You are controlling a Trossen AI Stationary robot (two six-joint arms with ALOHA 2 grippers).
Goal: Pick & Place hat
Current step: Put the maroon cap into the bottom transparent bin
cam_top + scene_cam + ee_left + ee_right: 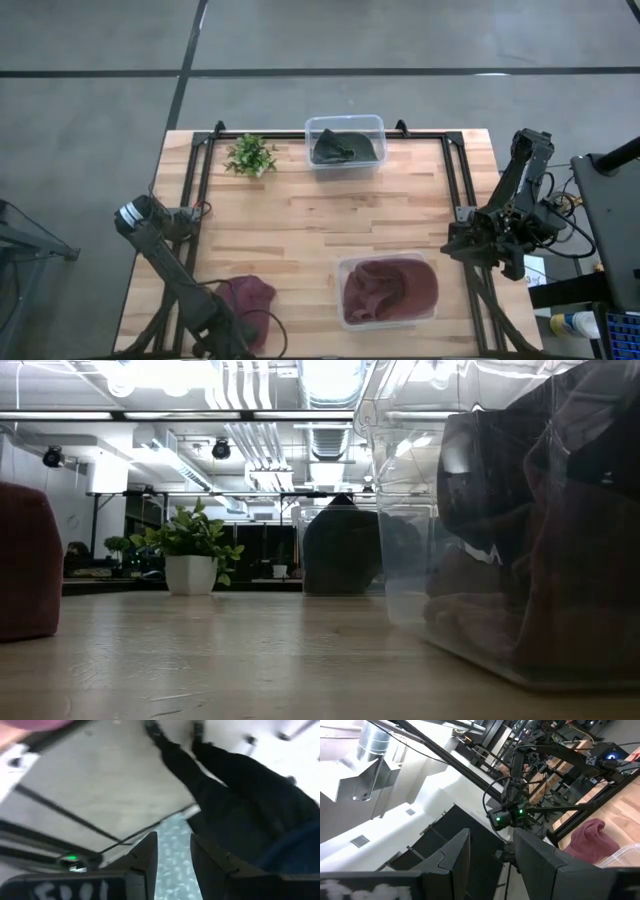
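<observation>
My left gripper (172, 862), spread and empty, seems to sit off the surface (300, 220) edge beside the maroon hat (250, 300). Next: reach, pinch, carry. Right gripper (490, 865) spread, parked aside.

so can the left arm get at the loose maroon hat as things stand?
Probably yes. The maroon hat lies bare on the table, outside both bins, right beside the left gripper at the near edge. Nothing covers it; the gripper just points off the table now.
</observation>
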